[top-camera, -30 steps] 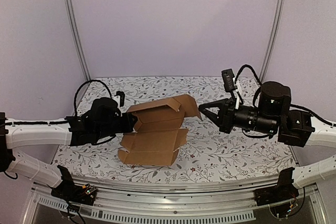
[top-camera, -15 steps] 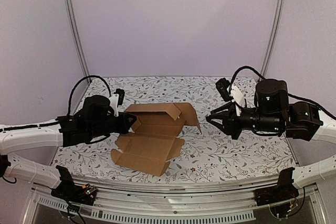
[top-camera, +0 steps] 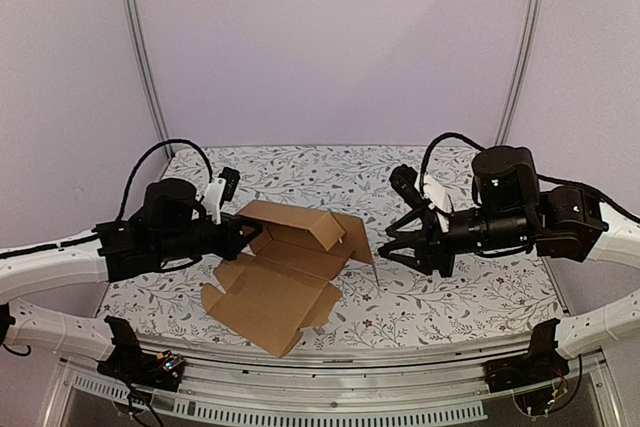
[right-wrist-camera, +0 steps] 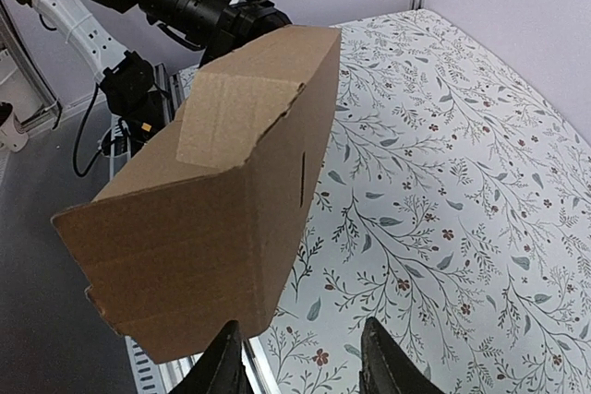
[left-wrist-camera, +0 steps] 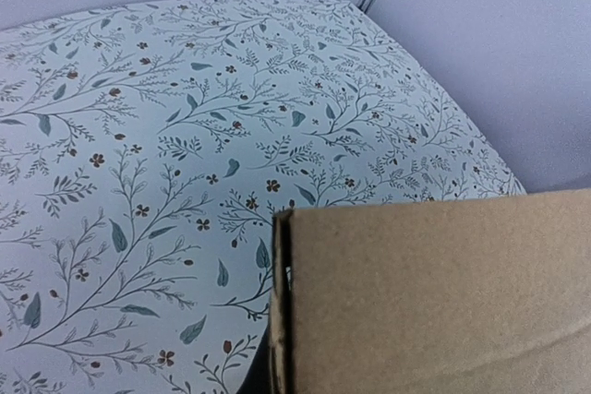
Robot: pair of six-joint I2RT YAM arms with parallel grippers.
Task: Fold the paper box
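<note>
One paper box (top-camera: 270,292), L gripper (top-camera: 250,235) clenched on its edge, R gripper (top-camera: 384,249) spread open

The left arm (top-camera: 60,262) reaches in low from the table's left edge. The left gripper (top-camera: 243,237) points right, its jaws pinched on an edge of the paper box (top-camera: 270,287). The right arm (top-camera: 560,227) stretches in from the right edge. The right gripper (top-camera: 388,245) aims left, jaws spread and holding nothing.

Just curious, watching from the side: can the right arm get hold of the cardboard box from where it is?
Probably yes: the right gripper is open, right beside the raised end of the box, with nothing between them.
</note>
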